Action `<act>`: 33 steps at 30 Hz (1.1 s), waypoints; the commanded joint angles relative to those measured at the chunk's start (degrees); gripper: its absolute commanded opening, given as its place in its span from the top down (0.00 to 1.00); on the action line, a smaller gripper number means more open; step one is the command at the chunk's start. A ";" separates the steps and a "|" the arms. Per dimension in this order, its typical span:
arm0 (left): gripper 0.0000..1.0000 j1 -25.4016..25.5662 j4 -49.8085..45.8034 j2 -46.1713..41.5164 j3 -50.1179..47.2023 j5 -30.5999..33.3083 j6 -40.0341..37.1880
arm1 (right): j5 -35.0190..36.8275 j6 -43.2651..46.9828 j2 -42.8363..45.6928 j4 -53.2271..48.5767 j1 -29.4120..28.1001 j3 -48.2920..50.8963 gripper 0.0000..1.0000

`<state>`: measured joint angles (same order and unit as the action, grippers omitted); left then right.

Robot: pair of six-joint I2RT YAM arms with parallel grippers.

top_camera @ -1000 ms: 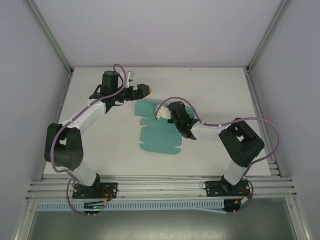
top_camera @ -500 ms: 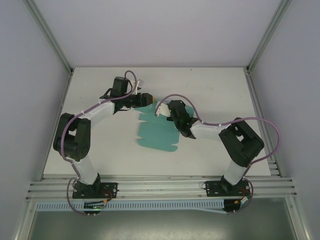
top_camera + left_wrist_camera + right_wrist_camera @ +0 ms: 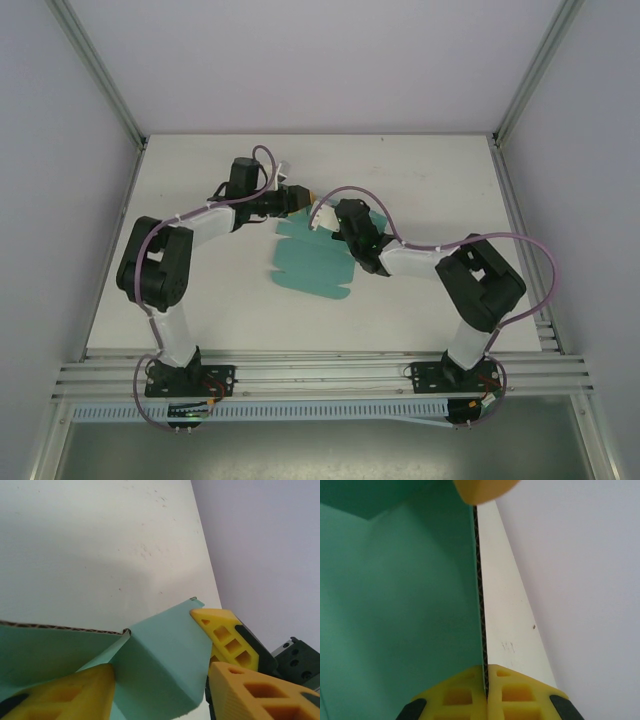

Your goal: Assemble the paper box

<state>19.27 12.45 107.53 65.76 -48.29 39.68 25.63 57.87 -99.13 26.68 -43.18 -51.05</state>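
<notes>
Seen from above, the paper box [image 3: 312, 265] is an unfolded teal sheet at the middle of the table [image 3: 200, 180]. Its far end is tipped up where the two arms meet over it, and the grips are too small to read at that range.

The left wrist camera shows one of them. The left gripper [image 3: 161, 677] has a raised flap between its yellow fingers [image 3: 65, 695]. One finger sits against each side, and the card bows between them, so it looks grasped across its width. The right wrist camera shows the other. The right gripper [image 3: 485, 672] is clenched on the sheet's corrugated edge, with nothing but card between the pads.

Both wrist views cut off the sheet's near half. A blurred yellow tip at the top of the right wrist view meets the card edge, but how it touches is unclear.

A second ago the left gripper hung further toward the table's left side, clear of the sheet. The sheet then lay square to the table's near edge; it now sits skewed. The right gripper has kept its place on the far end.
</notes>
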 commanded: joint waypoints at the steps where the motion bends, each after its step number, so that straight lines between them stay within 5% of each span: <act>1: 0.54 0.73 5.35 1.15 1.07 -2.68 2.80 | -4.12 0.79 -0.95 3.76 -0.94 0.42 1.00; 15: 0.68 1.56 1.70 0.80 2.03 1.17 3.23 | -3.59 1.73 -0.23 5.67 -1.63 2.16 1.00; 21: 0.38 1.57 -3.88 -4.18 -0.92 6.12 -1.62 | -2.78 0.58 1.37 6.30 -0.75 3.35 1.00; 24: 0.03 1.00 -5.01 -8.44 -4.87 9.54 -3.12 | -2.70 0.28 2.41 6.63 -0.26 4.24 1.00; 33: 0.01 -6.68 -12.40 -21.21 -18.31 20.90 -4.26 | -5.75 -2.35 7.14 6.25 1.46 6.01 1.00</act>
<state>14.83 5.63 88.95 50.02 -34.20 37.12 22.00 58.11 -95.09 31.09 -42.46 -45.23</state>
